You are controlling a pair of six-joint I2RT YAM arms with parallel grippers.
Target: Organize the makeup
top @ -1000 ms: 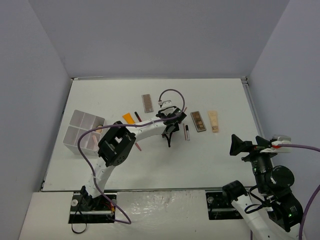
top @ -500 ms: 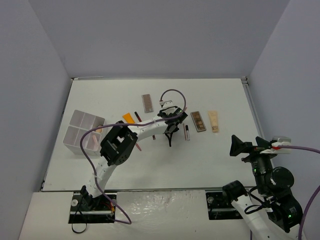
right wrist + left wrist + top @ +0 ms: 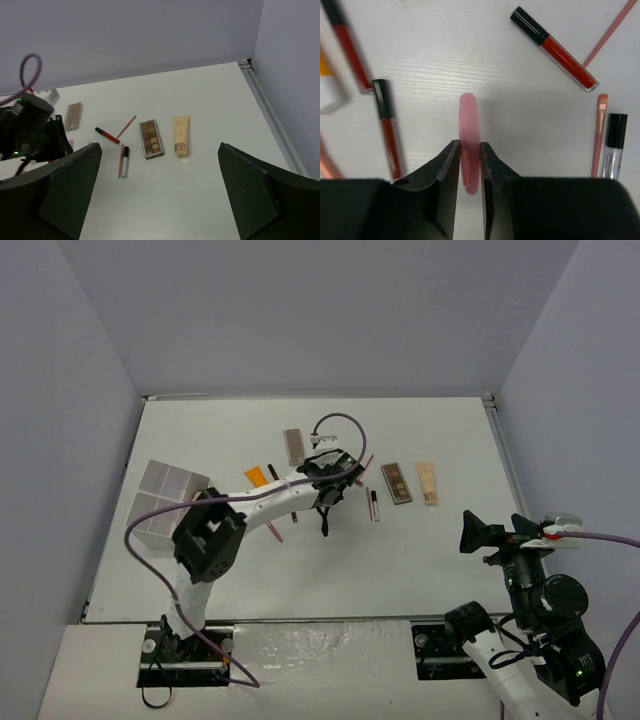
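So the pink item [image 3: 468, 115] is being pinched edge-on in the narrowed jaws of the left gripper [image 3: 468, 147], mid-table among the red sticks [image 3: 555, 47], probably for carrying to the box [image 3: 160, 502] at the left, while the right gripper [image 3: 159, 190] is being parked wide open near right.

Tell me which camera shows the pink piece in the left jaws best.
Left wrist: the pink piece sits centred, edge-on, pinched between the jaws. In the top view the left gripper covers it. In the right wrist view it is too small to make out.
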